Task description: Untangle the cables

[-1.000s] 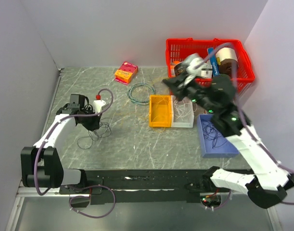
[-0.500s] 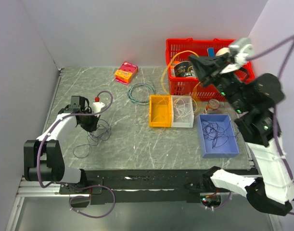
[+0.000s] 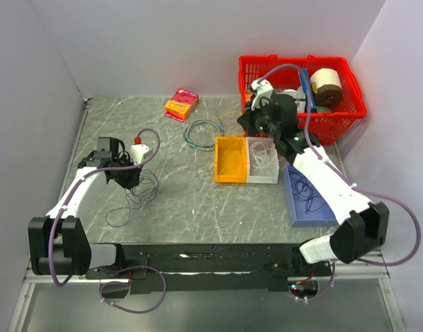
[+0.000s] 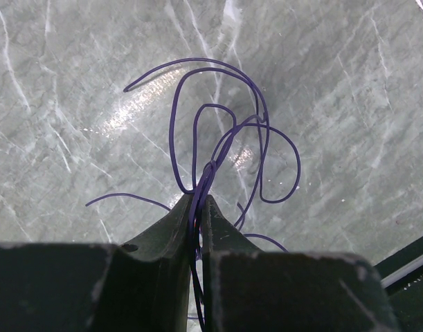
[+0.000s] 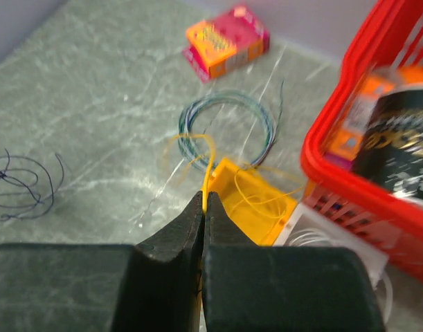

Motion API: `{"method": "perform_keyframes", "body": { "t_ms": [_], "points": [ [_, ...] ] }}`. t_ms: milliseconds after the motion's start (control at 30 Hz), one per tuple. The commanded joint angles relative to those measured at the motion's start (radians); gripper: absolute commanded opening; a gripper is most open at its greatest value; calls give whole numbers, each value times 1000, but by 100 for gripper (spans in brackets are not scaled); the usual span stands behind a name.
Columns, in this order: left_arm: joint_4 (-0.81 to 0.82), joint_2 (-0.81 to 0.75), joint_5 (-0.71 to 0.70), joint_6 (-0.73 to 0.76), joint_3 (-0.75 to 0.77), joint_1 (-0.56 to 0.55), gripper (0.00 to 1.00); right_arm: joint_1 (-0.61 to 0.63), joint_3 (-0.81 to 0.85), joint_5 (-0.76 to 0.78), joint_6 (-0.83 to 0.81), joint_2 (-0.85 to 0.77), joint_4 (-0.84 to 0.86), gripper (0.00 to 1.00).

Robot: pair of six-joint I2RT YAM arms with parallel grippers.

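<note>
**Bench** (image 3: 183, 207): grey marbled top with pale walls on three sides.

**Left tool** (image 4: 199, 202): fingers pressed together, pinching a purple wire (image 4: 221, 135). The strand runs up between the fingers and spreads in loose, overlapping loops on the bench just ahead. In the top view this bunch lies at the left of the bench, well apart from the bins.

**Right tool** (image 5: 203, 202): fingers pressed together, pinching a yellow wire (image 5: 208, 162) at the very tips. The strand rises from the tips and curls over. Further thin yellow loops hang above the yellow bin (image 3: 230, 160). The tool sits over the far end of the two bins, near the basket.

**Clear bin** (image 3: 264, 173): side by side with the yellow bin, touching it. It holds white wire (image 3: 265, 158).

**Blue tray** (image 3: 311, 216): to the right of the bins, partly under the right arm. It holds dark wire (image 3: 305, 190) in loose loops.

**Blue-green coil** (image 3: 203, 133): neat and round, flat on the bench just beyond the yellow bin.

**Pink and orange box** (image 3: 181, 104): near the back wall, beyond the coil.

**Red basket** (image 3: 349, 114): far right corner. It holds a white roll (image 3: 327, 79) and a dark can (image 5: 405, 138), among other items too crowded to tell apart.
</note>
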Motion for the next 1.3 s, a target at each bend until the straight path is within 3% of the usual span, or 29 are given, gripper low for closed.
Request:
{"method": "perform_keyframes", "body": {
  "t_ms": [0,367,733,867,1133,1267],
  "points": [
    [-9,-24,37,3,17,1,13,-4,6,-27,63,50,93,0],
    [-12,-20,41,4,24,1,13,-9,-118,73,164,146,121,0],
    [-32,-35,78,-3,32,1,13,-1,-49,73,126,323,30,1],
    [-43,-35,110,-8,46,-2,13,10,14,16,106,334,-57,51],
    [-58,-41,130,-25,75,-28,14,36,17,70,60,187,-89,77],
    [-77,-52,171,-30,103,-52,13,97,2,55,-40,96,-67,98]
  ]
}}
